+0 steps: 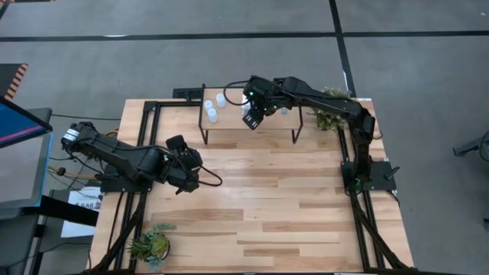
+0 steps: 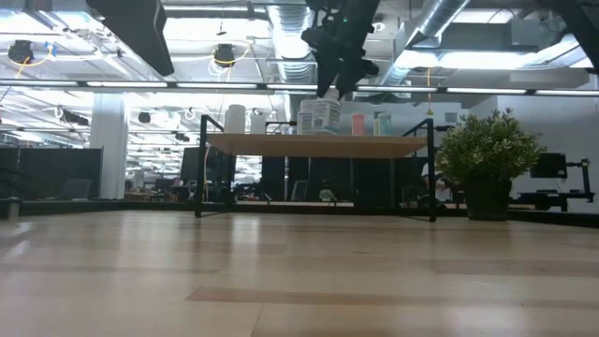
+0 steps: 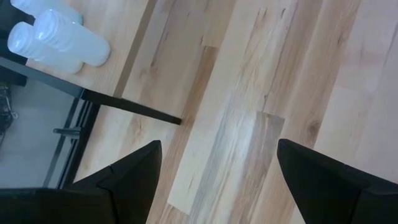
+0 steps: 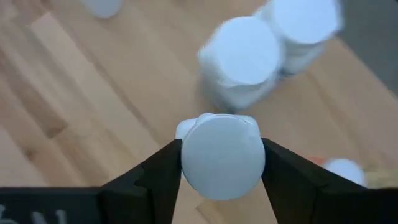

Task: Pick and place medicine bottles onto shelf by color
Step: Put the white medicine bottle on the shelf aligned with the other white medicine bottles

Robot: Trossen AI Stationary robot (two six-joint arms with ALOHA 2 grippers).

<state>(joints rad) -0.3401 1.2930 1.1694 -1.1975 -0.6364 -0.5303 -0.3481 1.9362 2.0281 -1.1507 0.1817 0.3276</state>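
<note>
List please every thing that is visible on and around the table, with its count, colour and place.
Medicine bottles: at least seven seen, most white, one reddish, one teal, some pale-capped, all at the shelf; three at its left end, one held in the right gripper.
Shelf: one, light wood top, black legs, far side of table.
Table: one, wooden planks.
Plants: two, green; one at far right corner, one at near left corner.
Left gripper: jaws open, empty, over table's left part.
Right gripper: jaws shut on a bottle, above the shelf.
</note>
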